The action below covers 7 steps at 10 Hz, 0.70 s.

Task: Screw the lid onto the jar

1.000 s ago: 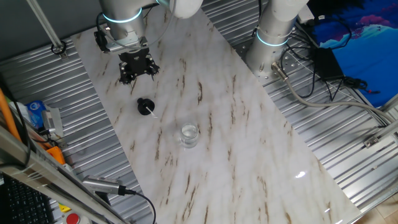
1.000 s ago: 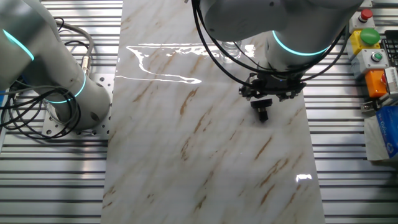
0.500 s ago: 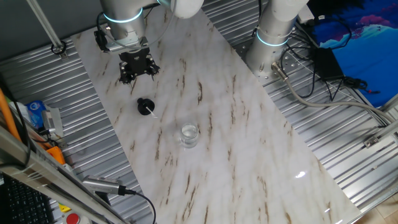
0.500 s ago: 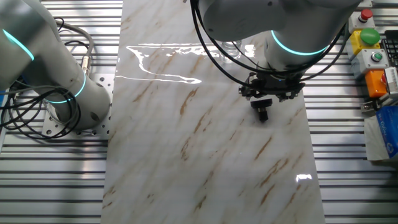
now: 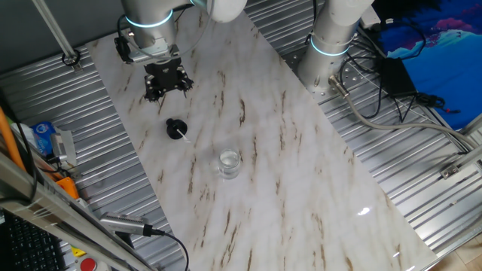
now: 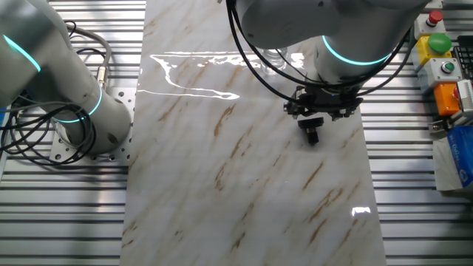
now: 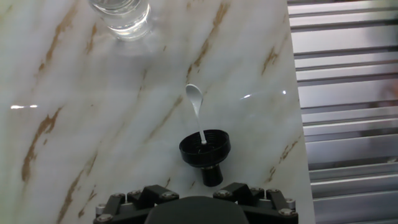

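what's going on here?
Two arms at the marble table. One arm's gripper hangs above the tabletop holding nothing; the fingers are open. The lid, a black cap with a small white spoon attached, lies on the table in front of the gripper. The jar, clear glass, stands uncapped further along the table, apart from the lid. No grasp yet, so the screwing step hasn't started.
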Each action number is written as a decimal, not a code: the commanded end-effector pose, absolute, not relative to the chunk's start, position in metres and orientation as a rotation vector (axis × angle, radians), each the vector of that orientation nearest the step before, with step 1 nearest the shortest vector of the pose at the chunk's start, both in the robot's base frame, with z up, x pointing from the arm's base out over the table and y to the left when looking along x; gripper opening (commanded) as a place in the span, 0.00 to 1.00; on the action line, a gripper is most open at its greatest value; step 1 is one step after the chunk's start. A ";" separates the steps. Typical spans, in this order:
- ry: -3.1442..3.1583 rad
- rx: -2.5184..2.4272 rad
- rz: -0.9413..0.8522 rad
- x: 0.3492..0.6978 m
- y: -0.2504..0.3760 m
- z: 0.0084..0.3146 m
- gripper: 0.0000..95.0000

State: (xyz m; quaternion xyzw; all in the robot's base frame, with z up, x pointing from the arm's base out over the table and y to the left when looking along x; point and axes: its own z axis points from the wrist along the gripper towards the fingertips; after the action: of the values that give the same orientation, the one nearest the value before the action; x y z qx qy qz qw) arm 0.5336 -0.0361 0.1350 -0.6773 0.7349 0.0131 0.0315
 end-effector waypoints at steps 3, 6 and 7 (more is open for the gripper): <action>2.264 -2.085 0.038 0.534 -0.037 0.135 0.80; 2.264 -2.087 0.036 0.534 -0.037 0.135 0.80; 2.262 -2.090 0.036 0.534 -0.037 0.135 0.80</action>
State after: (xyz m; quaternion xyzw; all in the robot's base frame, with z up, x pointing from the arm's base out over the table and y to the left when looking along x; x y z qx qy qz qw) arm 0.5336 -0.0364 0.1347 -0.6782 0.7341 0.0118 0.0312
